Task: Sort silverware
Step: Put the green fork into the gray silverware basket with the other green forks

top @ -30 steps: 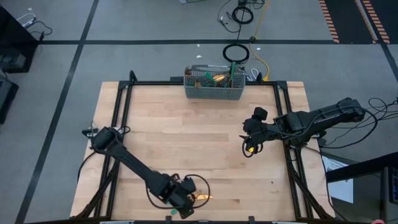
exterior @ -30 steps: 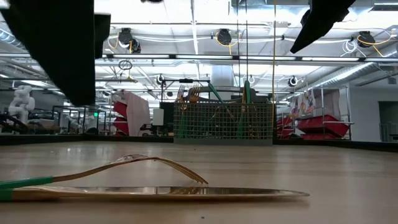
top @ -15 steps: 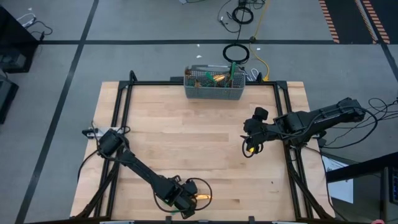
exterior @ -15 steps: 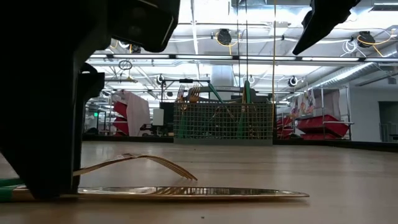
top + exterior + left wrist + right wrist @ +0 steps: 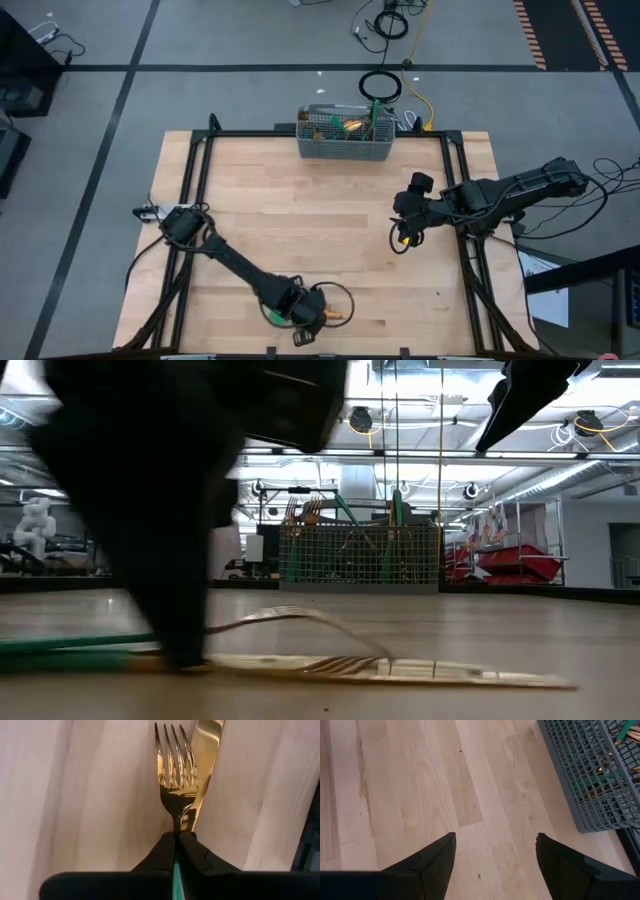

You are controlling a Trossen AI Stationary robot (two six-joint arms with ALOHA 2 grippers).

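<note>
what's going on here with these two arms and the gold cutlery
The left gripper is down at the table's near edge, its fingers closed on the teal handle of a gold fork that lies beside a gold knife. The right gripper hangs open over bare wood to the right of the table's middle, holding nothing. The grey mesh caddy at the far edge already holds several pieces.

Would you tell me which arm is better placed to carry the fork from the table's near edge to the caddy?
The left. Its gripper is already shut on the fork beside the knife. The right gripper hangs open and empty over bare wood, nearer the caddy but far from the fork.
</note>
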